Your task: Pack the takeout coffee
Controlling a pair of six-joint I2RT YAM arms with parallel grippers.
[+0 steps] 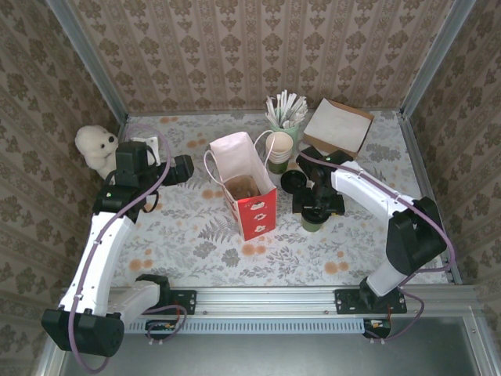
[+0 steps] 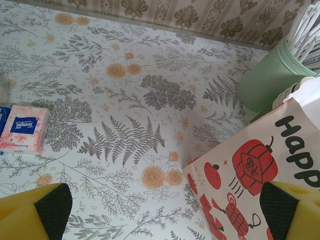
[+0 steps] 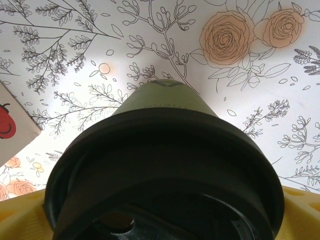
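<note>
Grasp step: the cup is bracketed but not yet gripped.
On the floral tablecloth (image 1: 376, 251) the red-and-white paper bag (image 1: 255, 213) stands open-mouthed at the middle. The left gripper (image 1: 186, 168) hangs just left of it, spread wide and empty. The right gripper (image 1: 316, 204) sits low over the takeout coffee (image 3: 160, 102), which is upright just right of the bag. Its jaws stand fully apart either side of the black lid (image 3: 165, 165), holding nothing. Next, I judge, they must close on the cup, then lift it over the bag's rim.

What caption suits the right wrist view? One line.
Lidded green coffee cup between the open fingers of the right gripper, paper bag corner at left.
</note>
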